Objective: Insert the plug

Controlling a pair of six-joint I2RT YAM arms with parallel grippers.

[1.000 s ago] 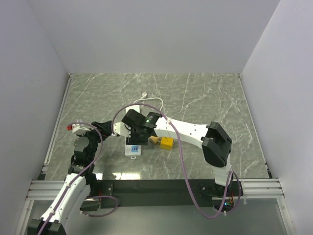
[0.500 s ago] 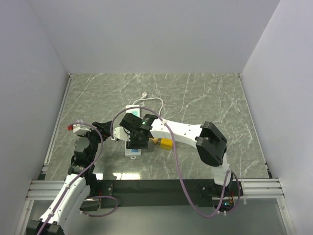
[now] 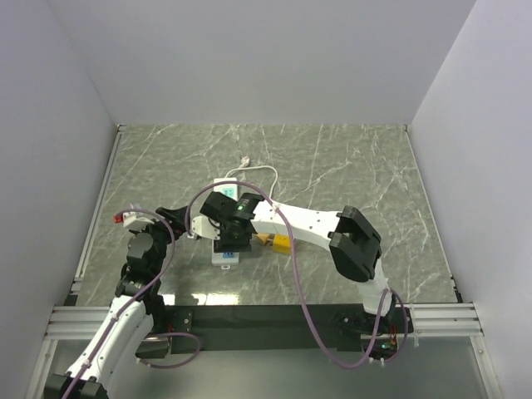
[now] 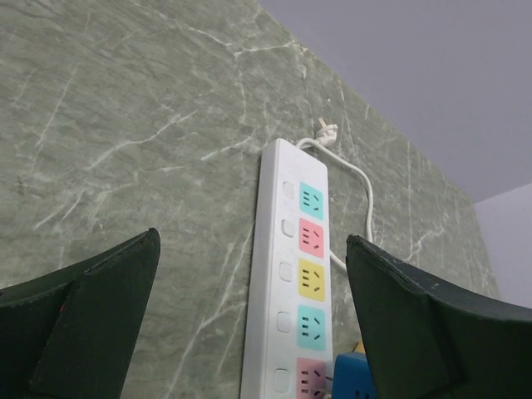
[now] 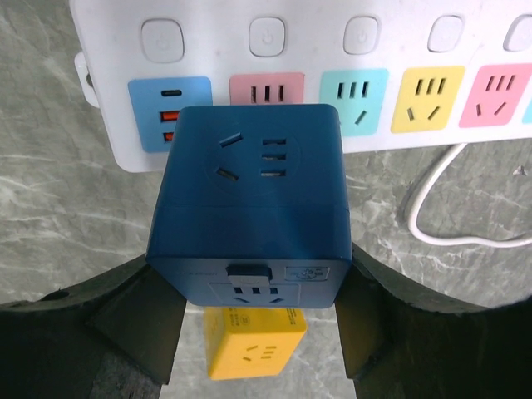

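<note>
A white power strip (image 5: 465, 33) with coloured sockets lies on the marble table; it also shows in the top view (image 3: 226, 256) and between the left jaws (image 4: 283, 274). My right gripper (image 5: 259, 299) is shut on a blue cube plug (image 5: 253, 191) and holds it over the strip's near end, at the pink socket (image 5: 266, 87) beside the USB panel. In the left wrist view the blue cube (image 4: 357, 378) shows its prongs right by that pink socket. My left gripper (image 3: 179, 220) is open and empty, left of the strip.
A yellow cube adapter (image 5: 253, 353) lies on the table just right of the strip, also seen from above (image 3: 281, 243). The strip's white cable (image 3: 253, 170) loops at the far end. White walls enclose the table on three sides.
My right gripper has moved down a little, holding the blue cube over the strip's near end. The left arm has not moved.
</note>
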